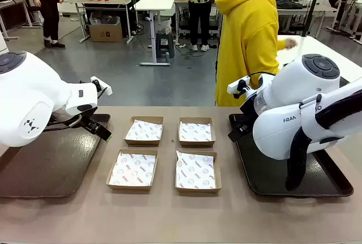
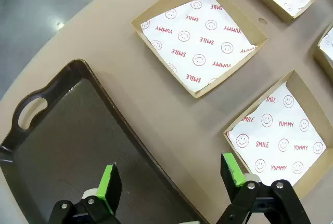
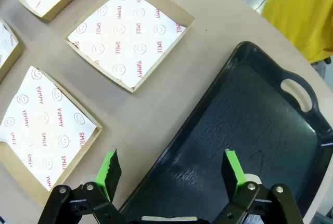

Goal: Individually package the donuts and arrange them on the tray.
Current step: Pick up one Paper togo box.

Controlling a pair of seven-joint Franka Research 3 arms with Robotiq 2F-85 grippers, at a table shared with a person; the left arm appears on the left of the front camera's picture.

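Four open cardboard boxes (image 1: pixel 143 130) stand in a two-by-two grid at the middle of the desk (image 1: pixel 169 215). Each carries only a white paper liner (image 1: pixel 197 170).

**Hand state**
- Left hand (image 2: pixel 170 174): released, green pads spread wide, nothing between them. It hovers astride the inner edge of the left tray (image 2: pixel 62 146).
- Right hand (image 3: pixel 170 168): released, likewise empty, astride the inner edge of the right tray (image 3: pixel 260 120).

**Task items**
- The position of the donuts cannot be told from these views.
- Both dark trays are bare and flank the grid, one on each side.

**Governing relation**
- The grid lies between the two hands.
- The left column of boxes is nearer the left hand, and the right column is nearer the right hand.
- Each box sits just beside its neighbouring tray, so any transfer would probably be a short sideways move outward.
- In the right wrist view the tray's handle cut-out points toward the person in yellow (image 1: pixel 249 40). The tray's long axis therefore appears to run from the robot's side to the far side.

**Legible print**
- Liners: "SMILE" and "YUMMY" in red, repeated among smiley faces.
- Right arm housing: "FRAN", with the rest hidden.
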